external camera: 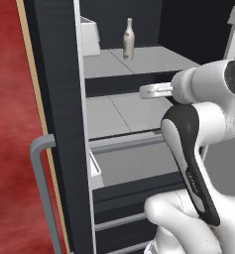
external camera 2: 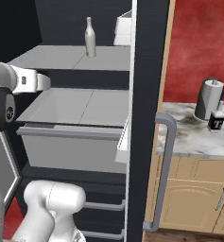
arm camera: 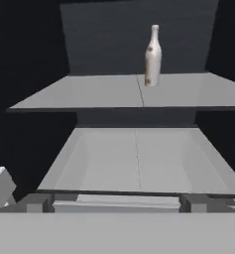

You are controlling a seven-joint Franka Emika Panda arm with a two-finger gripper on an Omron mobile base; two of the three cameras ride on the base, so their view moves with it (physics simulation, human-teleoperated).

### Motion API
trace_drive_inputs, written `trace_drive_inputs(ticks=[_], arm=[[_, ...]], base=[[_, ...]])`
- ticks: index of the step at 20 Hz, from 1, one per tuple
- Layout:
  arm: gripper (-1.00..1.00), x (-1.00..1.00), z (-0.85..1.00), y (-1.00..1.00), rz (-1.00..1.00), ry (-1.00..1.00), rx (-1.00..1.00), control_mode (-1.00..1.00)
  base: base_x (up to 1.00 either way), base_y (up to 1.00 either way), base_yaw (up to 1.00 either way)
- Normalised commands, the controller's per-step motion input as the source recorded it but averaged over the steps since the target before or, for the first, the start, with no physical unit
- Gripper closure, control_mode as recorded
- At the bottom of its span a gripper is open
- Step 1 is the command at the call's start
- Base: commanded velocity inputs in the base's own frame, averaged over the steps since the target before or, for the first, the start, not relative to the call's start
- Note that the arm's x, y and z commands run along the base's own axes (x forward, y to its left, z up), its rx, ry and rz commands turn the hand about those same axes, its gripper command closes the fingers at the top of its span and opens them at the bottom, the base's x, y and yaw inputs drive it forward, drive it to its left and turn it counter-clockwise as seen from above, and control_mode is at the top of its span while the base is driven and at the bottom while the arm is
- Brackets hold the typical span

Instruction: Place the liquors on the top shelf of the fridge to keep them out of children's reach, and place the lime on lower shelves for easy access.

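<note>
The fridge (external camera: 59, 99) stands open. A slim beige-brown liquor bottle (external camera: 128, 39) (external camera 2: 89, 38) (arm camera: 152, 57) stands upright on the highest shelf in view (external camera: 158, 59) (arm camera: 89, 94), towards the back. My gripper (external camera: 146, 91) (external camera 2: 43, 81) (arm camera: 116, 203) is open and empty. It hangs level with the front of the lower shelf (external camera 2: 75, 106) (arm camera: 139, 158), below and in front of the bottle. The square liquor bottle with the black "T" label (external camera 2: 216, 122) stands on the counter outside the fridge. The lime is out of view.
A grey paper-towel roll (external camera 2: 209, 98) stands just behind the square bottle on the marble counter (external camera 2: 189, 137). The fridge door's edge (external camera 2: 149, 94) and its grey bar handle (external camera 2: 164, 170) (external camera: 39, 173) stand between the shelves and the counter. A drawer-like bin (external camera 2: 71, 146) sits under the lower shelf.
</note>
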Motion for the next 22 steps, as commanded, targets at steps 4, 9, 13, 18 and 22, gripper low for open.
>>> trace_drive_inputs(ticks=[4,9,13,18,22], arm=[[-1.0,-0.35,-0.03,-0.16,0.0,0.02,0.18,-1.0],[-1.0,-0.1,0.0,-0.19,0.0,0.16,0.02,-1.0],[-1.0,-0.08,0.0,-0.16,0.0,0.18,0.0,-1.0],[-1.0,-0.23,0.0,-0.17,-0.04,0.15,0.0,-1.0],[-1.0,-0.39,0.0,-0.25,-0.06,0.1,0.0,-1.0]], base=[[0.0,0.0,0.0],[0.0,0.0,0.0],[0.0,0.0,0.0],[0.0,0.0,0.0],[0.0,0.0,0.0]])
